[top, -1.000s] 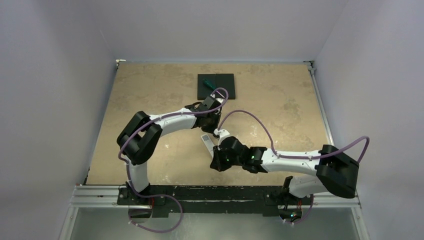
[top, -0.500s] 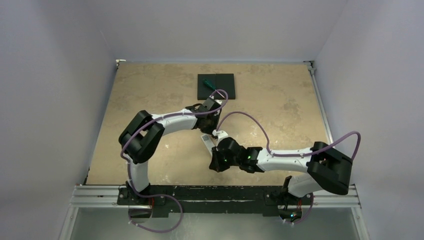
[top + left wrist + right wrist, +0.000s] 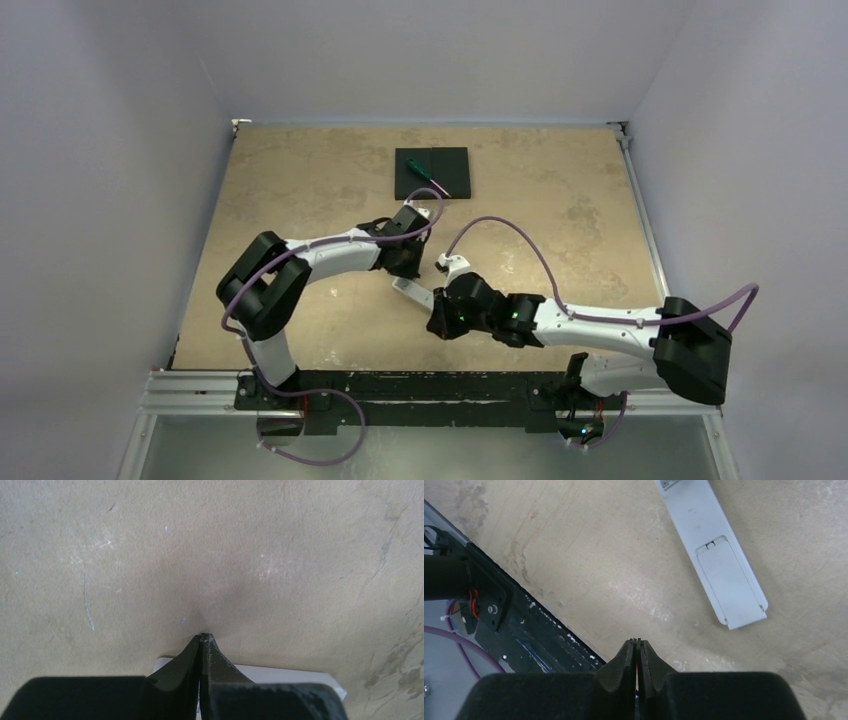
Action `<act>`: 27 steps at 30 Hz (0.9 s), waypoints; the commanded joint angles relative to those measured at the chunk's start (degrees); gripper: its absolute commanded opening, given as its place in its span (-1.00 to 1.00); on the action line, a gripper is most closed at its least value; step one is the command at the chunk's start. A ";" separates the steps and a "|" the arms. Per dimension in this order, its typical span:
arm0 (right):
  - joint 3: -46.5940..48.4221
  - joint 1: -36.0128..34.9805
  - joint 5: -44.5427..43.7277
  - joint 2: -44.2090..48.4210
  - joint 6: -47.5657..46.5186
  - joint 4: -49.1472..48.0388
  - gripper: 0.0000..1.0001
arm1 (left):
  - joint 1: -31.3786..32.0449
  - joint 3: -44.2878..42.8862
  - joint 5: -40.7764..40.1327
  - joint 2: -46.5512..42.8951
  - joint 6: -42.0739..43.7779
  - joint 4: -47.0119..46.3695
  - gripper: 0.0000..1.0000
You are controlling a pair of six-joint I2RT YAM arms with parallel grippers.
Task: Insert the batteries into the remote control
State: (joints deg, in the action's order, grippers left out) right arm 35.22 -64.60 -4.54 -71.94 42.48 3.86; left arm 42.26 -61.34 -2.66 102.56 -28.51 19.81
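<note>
I have one remote control point(image 3: 704, 535) lying back side up on the table point(image 3: 300, 200), near the middle and between my two grippers. In the right wrist view its far end is cut off by the frame edge. Its back cover point(image 3: 730, 582) sits in place, so the inside of the compartment is hidden from me. In the left wrist view only a white sliver of it shows behind the fingers, and from above the wrists cover part of it.

The left gripper point(image 3: 202, 639) is fully closed on nothing, tips over bare table. The right gripper point(image 3: 637, 642) has its fingers pressed together too. It is empty and sits beside the remote without touching it.

Farther back I count one black pad point(image 3: 450, 165) with one green-handled screwdriver point(image 3: 428, 178) lying on it.
</note>
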 commanded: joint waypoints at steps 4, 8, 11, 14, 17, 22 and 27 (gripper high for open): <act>1.61 -0.27 -6.43 4.17 2.63 7.97 -0.58 | -0.35 4.33 -2.50 -4.66 -0.98 3.13 -1.00; 2.57 -0.27 -10.44 6.23 3.29 11.46 -0.36 | -0.33 5.95 -2.62 -6.52 -1.44 3.19 -1.00; 3.62 -0.27 -13.00 6.81 3.40 13.94 -0.26 | -0.32 7.25 -2.64 -8.01 -1.78 3.11 -1.00; 4.93 -0.18 -14.51 6.23 3.28 15.76 -0.16 | -0.36 8.53 -2.54 -9.21 -2.13 2.89 -1.00; 6.40 0.00 -15.86 4.83 2.83 17.49 -0.14 | -0.34 9.74 -2.44 -10.18 -2.48 2.65 -1.00; 8.60 0.77 -17.35 2.86 1.72 18.48 -0.07 | -0.34 11.33 -2.19 -11.57 -2.94 2.41 -1.00; 10.23 3.16 -17.18 2.15 -0.26 18.48 -0.01 | -0.33 11.31 -2.50 -13.18 -3.29 3.19 -1.00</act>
State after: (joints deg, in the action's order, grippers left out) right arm 42.19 -63.48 -19.25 -69.52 44.07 21.82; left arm 42.13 -50.26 -4.51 92.09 -30.89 22.17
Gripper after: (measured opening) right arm 0.485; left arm 0.003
